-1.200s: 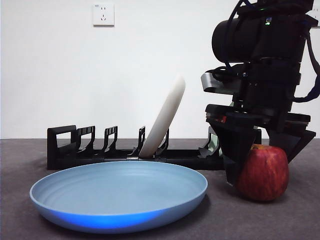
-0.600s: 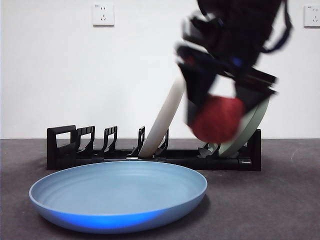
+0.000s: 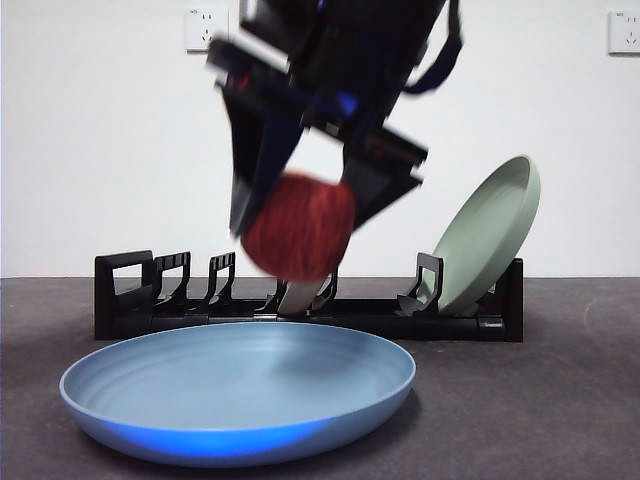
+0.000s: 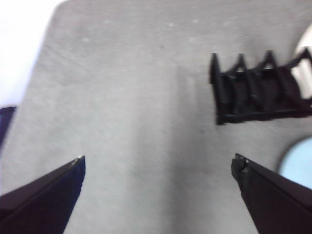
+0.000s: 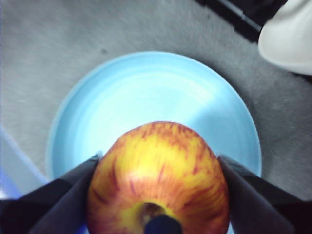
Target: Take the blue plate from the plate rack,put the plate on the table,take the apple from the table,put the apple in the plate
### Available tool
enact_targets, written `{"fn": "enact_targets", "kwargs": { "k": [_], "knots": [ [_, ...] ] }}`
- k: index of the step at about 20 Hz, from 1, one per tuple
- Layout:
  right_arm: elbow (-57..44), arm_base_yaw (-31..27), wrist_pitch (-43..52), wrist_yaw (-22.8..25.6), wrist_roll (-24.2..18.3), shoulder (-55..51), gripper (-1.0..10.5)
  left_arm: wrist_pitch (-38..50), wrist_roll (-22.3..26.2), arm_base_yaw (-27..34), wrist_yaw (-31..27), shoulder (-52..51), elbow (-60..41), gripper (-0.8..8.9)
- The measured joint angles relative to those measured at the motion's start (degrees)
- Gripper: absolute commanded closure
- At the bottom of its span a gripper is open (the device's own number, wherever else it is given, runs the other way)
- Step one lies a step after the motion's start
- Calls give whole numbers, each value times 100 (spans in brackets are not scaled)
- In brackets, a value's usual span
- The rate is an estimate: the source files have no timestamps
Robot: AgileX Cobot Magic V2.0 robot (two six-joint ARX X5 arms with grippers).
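Observation:
The blue plate [image 3: 238,390] lies flat on the dark grey table [image 3: 520,420], in front of the black plate rack [image 3: 150,295]. My right gripper [image 3: 300,215] is shut on the red apple [image 3: 298,228] and holds it in the air above the plate, blurred by motion. In the right wrist view the apple [image 5: 158,178] sits between my jaws, directly over the blue plate [image 5: 146,97]. My left gripper [image 4: 158,163] is open and empty above bare table, with the rack end [image 4: 258,92] and an edge of the blue plate [image 4: 297,163] beside it.
A pale green plate [image 3: 487,235] leans in the rack's right end. A cream-white plate [image 3: 300,297] stands in the rack behind the apple, mostly hidden; it shows in the right wrist view [image 5: 287,39]. A white wall with sockets [image 3: 206,30] is behind.
My right gripper has lifted the apple off the table at the right and carried it up and left, to above the blue plate. The pale green plate is now uncovered.

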Motion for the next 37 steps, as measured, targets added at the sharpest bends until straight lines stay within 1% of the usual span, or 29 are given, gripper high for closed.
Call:
{"fn": "enact_targets", "kwargs": {
  "k": [3, 6, 7, 8, 9, 11, 12, 13, 20, 23, 27, 31, 32, 34, 35, 36, 37],
  "knots": [
    [61, 33, 94, 4, -15, 590, 959, -337, -188, 2, 225, -533, -2, 312],
    [61, 63, 127, 13, -28, 1005, 958, -715, -234, 2, 225, -782, -2, 312],
    [68, 63, 151, 13, -28, 1045, 938, -866, -236, 2, 225, -844, -2, 312],
    [83, 66, 151, 17, -28, 1043, 886, -984, -236, 2, 225, -885, -2, 312],
    [85, 63, 149, 22, -28, 1045, 771, -1058, -236, 2, 225, -914, -2, 312],
    [85, 70, 140, 20, -28, 1045, 504, -1134, -236, 2, 225, -925, -2, 312],
    [85, 74, 136, 20, -26, 1045, 436, -1134, -236, 2, 227, -925, -2, 312],
    [85, 72, 133, 20, -22, 1045, 407, -1134, -236, 2, 227, -925, -2, 312],
    [146, 81, 20, 20, 0, 1016, 410, -1132, -236, 2, 302, -925, -2, 312],
    [254, 79, -170, 22, 22, 809, 410, -1036, -236, 2, 640, -925, -2, 312],
    [345, 81, -208, 22, 24, 7, 412, -518, -229, 2, 1346, -925, -2, 312],
    [387, 66, -356, 24, 24, -848, 433, 4, -177, 2, 1869, -922, -2, 315],
    [387, 55, -435, 26, 26, -1032, 483, 103, -166, 2, 1943, -918, -2, 315],
    [387, 9, -627, 105, 35, -1440, 661, 267, -151, 2, 2031, -896, -2, 320],
    [387, -7, -710, 179, 35, -1613, 748, 308, -122, 2, 2039, -879, -2, 345],
    [387, -20, -831, 321, 28, -1832, 870, 354, -85, 2, 2048, -841, -2, 409],
    [387, -33, -938, 442, 15, -2000, 953, 400, -66, 2, 2050, -811, -2, 466]
  ]
}}
